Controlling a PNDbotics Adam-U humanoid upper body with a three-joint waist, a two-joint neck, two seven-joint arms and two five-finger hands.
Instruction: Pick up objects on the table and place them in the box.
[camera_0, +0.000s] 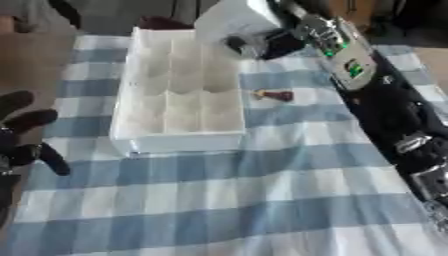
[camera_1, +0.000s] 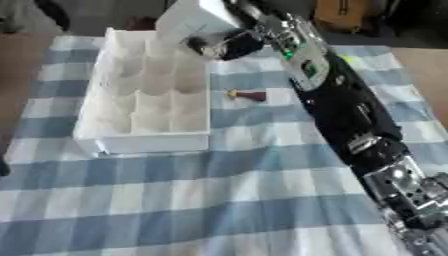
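A white box (camera_0: 131, 100) split into several compartments lies on the checked cloth, left of centre. My right arm reaches from the lower right up to the box's far right corner. There my right hand (camera_0: 267, 44) has its fingers curled on a white blocky object (camera_1: 191, 18), held above the box's far end. A small brown and red object (camera_0: 276, 95) lies on the cloth just right of the box. My left hand (camera_0: 28, 134) rests at the left edge, fingers spread and holding nothing.
The blue and white checked cloth (camera_0: 245, 200) covers the table, with a wide stretch of it in front of the box. My right forearm (camera_1: 350, 115) crosses the table's right side. Dark and brown things stand beyond the far edge.
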